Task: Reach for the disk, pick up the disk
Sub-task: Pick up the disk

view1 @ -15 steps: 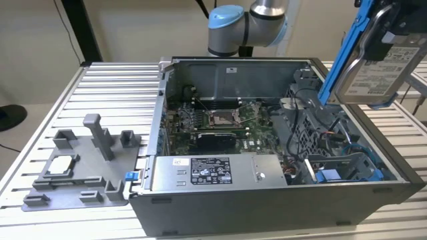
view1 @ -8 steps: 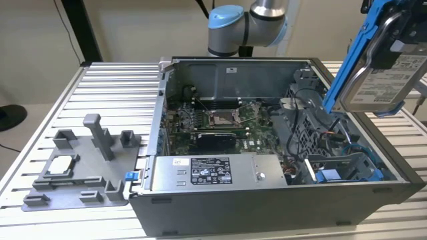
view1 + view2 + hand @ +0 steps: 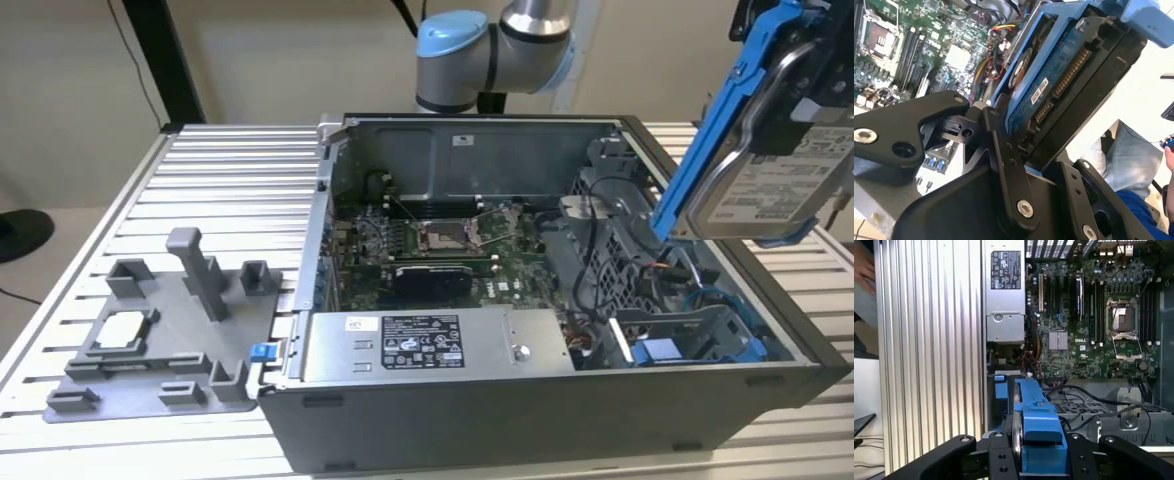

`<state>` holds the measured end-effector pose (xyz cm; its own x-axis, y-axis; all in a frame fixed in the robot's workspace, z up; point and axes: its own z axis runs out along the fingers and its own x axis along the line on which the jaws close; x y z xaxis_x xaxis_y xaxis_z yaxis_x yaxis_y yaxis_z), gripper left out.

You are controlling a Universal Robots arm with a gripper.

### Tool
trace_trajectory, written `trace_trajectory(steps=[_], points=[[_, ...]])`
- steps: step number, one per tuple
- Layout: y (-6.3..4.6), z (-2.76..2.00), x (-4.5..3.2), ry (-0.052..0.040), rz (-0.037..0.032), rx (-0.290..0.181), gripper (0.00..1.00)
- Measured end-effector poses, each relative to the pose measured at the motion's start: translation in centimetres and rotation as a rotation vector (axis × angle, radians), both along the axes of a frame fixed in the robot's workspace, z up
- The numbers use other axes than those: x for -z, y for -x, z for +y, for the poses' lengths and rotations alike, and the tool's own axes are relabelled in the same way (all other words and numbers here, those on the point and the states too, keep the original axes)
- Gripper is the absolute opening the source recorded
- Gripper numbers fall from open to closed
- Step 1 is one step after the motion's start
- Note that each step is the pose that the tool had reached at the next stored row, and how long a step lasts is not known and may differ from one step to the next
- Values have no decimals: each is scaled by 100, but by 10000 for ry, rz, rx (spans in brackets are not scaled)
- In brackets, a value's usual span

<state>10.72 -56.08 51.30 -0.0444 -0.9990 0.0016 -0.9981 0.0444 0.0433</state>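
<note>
Gripping one disk [image 3: 781,170] aloft, one pincer [image 3: 1026,460] above one open computer case [image 3: 534,420].

The disk [image 3: 781,185], a flat silver hard drive with a white label in a bright blue frame, hangs steeply tilted in the air at the exterior view's right, lifted clear above the open computer case [image 3: 561,400].

This looks like a robotics lab or test workshop. An opened computer case [image 3: 534,300] with its motherboard [image 3: 441,250] bare lies on a ribbed aluminium table [image 3: 227,170], beside a grey printed fixture [image 3: 160,330], with a robot arm [image 3: 494,45] mounted behind and plain walls around.
</note>
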Motion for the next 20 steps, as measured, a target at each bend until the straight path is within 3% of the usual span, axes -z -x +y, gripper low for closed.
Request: trace_trajectory(steps=[8, 14, 20], points=[[-17, -87, 37, 0, 0, 0, 0], [-39, -95, 42, 1, 0, 0, 0], [-170, -110, 42, 1, 0, 0, 0]])
